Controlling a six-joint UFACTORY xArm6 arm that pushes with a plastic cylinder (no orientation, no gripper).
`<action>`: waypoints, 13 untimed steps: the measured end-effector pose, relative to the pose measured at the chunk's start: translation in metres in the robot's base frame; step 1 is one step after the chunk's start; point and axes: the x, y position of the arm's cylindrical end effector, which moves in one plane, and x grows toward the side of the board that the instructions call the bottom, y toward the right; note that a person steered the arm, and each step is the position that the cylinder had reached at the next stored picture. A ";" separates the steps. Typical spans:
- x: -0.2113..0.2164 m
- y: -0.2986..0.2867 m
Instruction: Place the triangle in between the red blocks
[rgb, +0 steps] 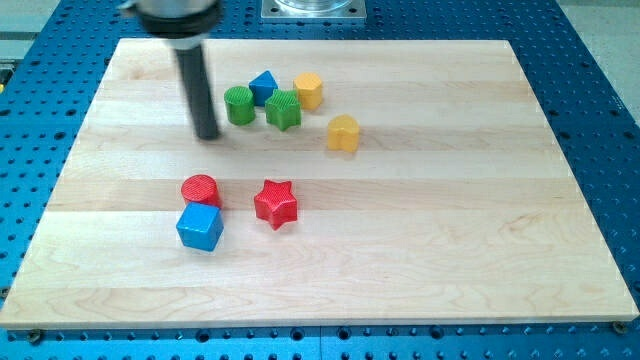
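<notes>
So my tip (208, 136) was sitting on the wooden desk (450, 220), no hand on this rig, just the bare rod, so nothing was held. Just to the view's right of my tip was the green cylinder (239, 105), close but not touching as far as I could tell. Past that, the blue triangle (263, 87) sat squeezed in with the green star-ish block (284, 110) and a yellow hexagon-ish block (308, 90), with another yellow block (343, 133) a bit further right. Toward the view's bottom from my tip were the red cylinder (201, 190), touching the blue cube (200, 227), and the red star (276, 203), a gap between the reds.
</notes>
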 end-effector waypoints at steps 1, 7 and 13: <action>-0.034 0.016; -0.102 0.215; 0.001 0.209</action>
